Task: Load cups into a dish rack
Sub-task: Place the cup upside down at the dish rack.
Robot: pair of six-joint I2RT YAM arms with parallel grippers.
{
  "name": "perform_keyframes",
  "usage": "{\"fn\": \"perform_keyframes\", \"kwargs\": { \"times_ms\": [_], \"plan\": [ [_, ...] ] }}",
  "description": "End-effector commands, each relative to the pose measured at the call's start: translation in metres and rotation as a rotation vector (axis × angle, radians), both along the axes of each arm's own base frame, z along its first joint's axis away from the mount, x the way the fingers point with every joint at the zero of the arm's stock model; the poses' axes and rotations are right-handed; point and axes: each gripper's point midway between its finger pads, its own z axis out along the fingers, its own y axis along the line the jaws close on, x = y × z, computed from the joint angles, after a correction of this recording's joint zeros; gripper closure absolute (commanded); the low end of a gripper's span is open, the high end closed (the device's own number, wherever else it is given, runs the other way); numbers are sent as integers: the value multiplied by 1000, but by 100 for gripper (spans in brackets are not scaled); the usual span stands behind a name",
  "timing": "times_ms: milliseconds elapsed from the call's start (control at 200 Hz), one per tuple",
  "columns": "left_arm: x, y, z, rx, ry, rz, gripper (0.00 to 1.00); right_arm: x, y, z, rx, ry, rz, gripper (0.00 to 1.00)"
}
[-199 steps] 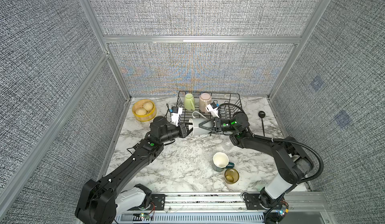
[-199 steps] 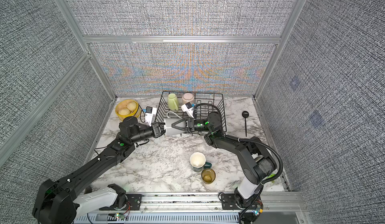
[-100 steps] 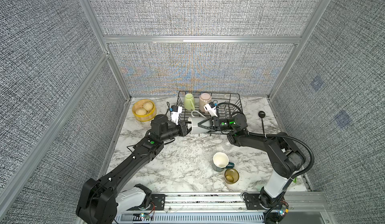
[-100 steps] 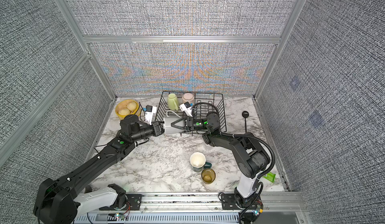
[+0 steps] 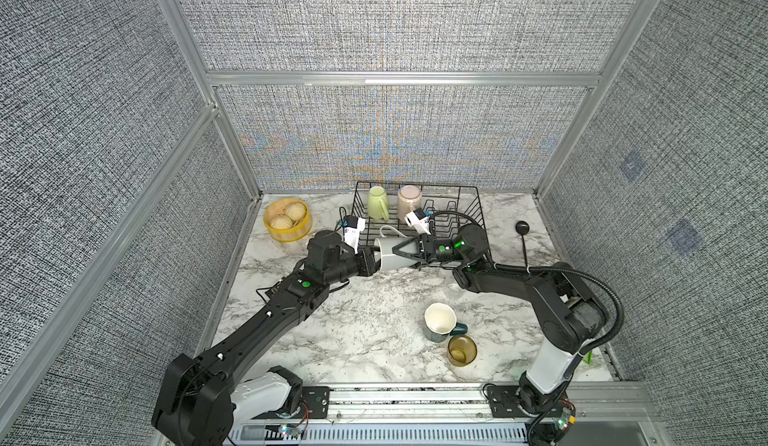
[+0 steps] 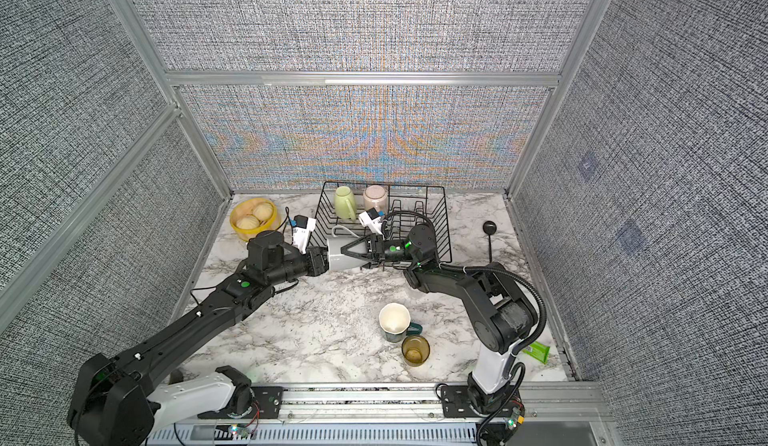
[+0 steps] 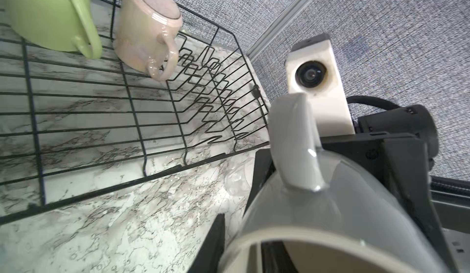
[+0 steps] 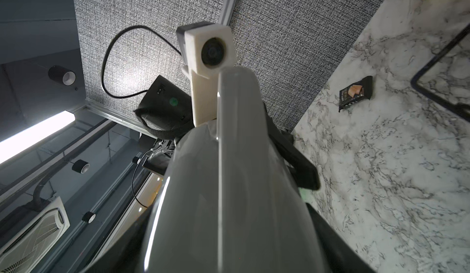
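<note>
**Left wrist view: grey mug shared between my two tools, just outside the dish rack**

The grey mug (image 7: 343,208) lies on its side in the air with its handle up. It is just in front of the dish rack's (image 7: 84,197) front rim and clear of the desk (image 5: 353,340). My left tool (image 5: 372,262) is at the mug's mouth, with one finger outside the rim and one inside. I cannot tell from these views whether it is pinching the rim or has loosened. My right tool (image 5: 404,257) comes in from the base end, spread wide. Its two fingers lie along opposite sides of the mug's body and, as far as I can see, are closed onto it.

I judge this to be a handover, with the mug passing between my tools so that it can go into the rack mouth down. Two cups are already loaded at the back of the rack, both upside down: a light green mug (image 5: 377,202) and a pale pink mug (image 5: 409,201). A dark teal mug (image 5: 439,327) and an amber glass tumbler (image 5: 461,350) stand on the desk well in front of the rack. A clear glass (image 7: 237,180) lies nearer its front rim.

For the next move, my right tool's grip must carry the glazed body alone before anything else happens. My left tool should then spread fully and back straight out along the mug's axis without dragging the rim. After that I would roll the mug mouth down, lift it over the front rim, and set it on the free rack floor in front of the two loaded mugs.
</note>
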Motion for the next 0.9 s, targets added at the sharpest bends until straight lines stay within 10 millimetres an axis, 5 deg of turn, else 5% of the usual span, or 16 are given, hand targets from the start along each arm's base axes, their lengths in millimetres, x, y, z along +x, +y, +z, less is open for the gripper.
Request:
{"fn": "perform_keyframes", "kwargs": {
  "times_ms": [0,235,450,545,730,895],
  "plan": [
    [-2,-1,10,12,-59,-23,70,29,-2,-13,-30,56,-116,38],
    [3,11,7,76,-62,33,54,52,-12,-23,-43,99,-164,42],
    [3,38,0,182,-84,140,50,76,-28,-42,-127,127,-236,47],
    [3,53,-5,238,-98,203,45,82,-28,-28,-166,34,-248,49],
    [6,92,-20,369,-98,362,8,87,-36,-39,-478,-137,-297,49],
    [12,127,-42,500,-105,516,2,99,-49,-51,-796,-278,-316,49]
  ]
}}
